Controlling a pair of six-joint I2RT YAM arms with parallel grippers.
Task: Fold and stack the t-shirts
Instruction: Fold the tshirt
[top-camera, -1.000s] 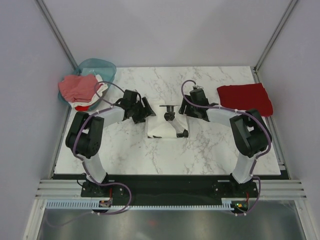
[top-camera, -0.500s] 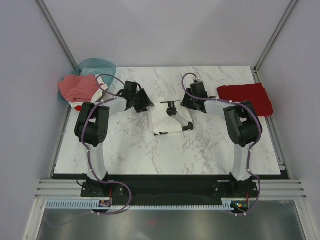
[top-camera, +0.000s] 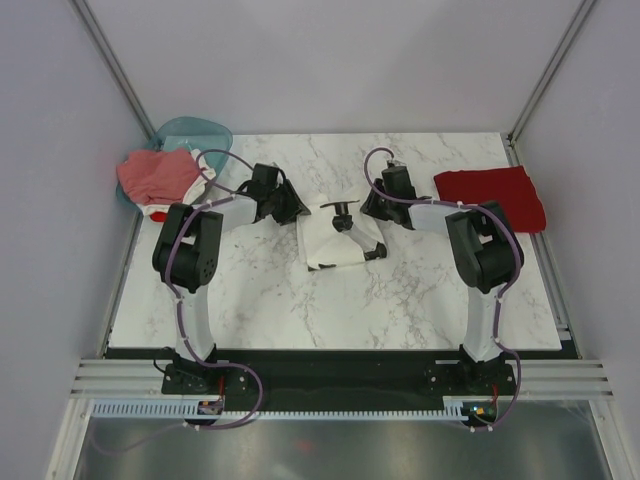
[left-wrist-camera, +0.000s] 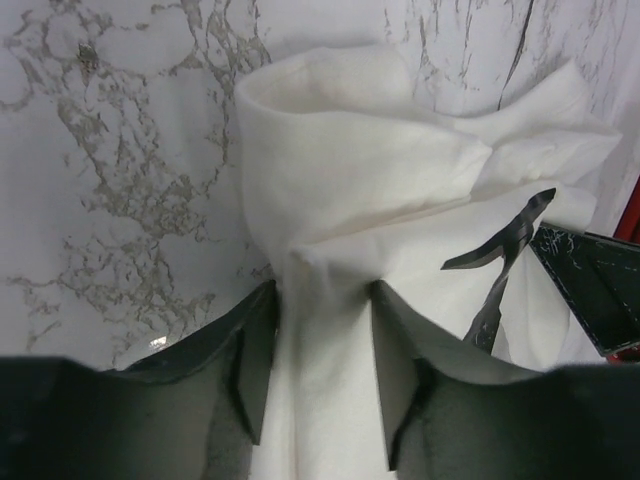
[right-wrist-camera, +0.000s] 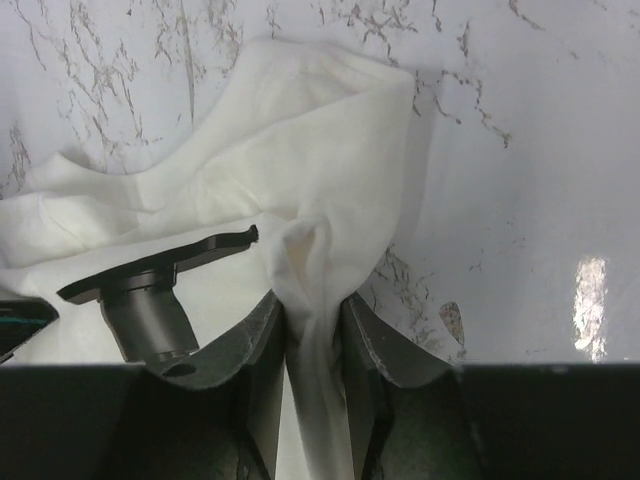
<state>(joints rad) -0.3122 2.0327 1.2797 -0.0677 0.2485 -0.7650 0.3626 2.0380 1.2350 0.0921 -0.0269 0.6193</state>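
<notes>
The white t-shirt (top-camera: 335, 248) with a black print lies folded and rumpled at mid table. My left gripper (top-camera: 297, 210) is at its far left corner and my right gripper (top-camera: 368, 208) at its far right corner. In the left wrist view the left gripper (left-wrist-camera: 318, 295) is closing on a gathered ridge of white t-shirt (left-wrist-camera: 360, 170). In the right wrist view the right gripper (right-wrist-camera: 313, 305) pinches a narrow bunch of the white t-shirt (right-wrist-camera: 300, 150). A dark red t-shirt (top-camera: 490, 197) lies folded flat at the far right.
A teal basket (top-camera: 200, 133) stands at the far left corner, with a pinkish-red t-shirt (top-camera: 155, 175) and white cloth (top-camera: 203, 180) spilling over its rim. Grey walls close in the table on three sides. Marble table (top-camera: 330, 310) lies bare toward the arm bases.
Both grippers have slid to the far edge of the white t-shirt and their jaws have narrowed onto its fabric. The shirt has bunched and shifted slightly away from the bases.
</notes>
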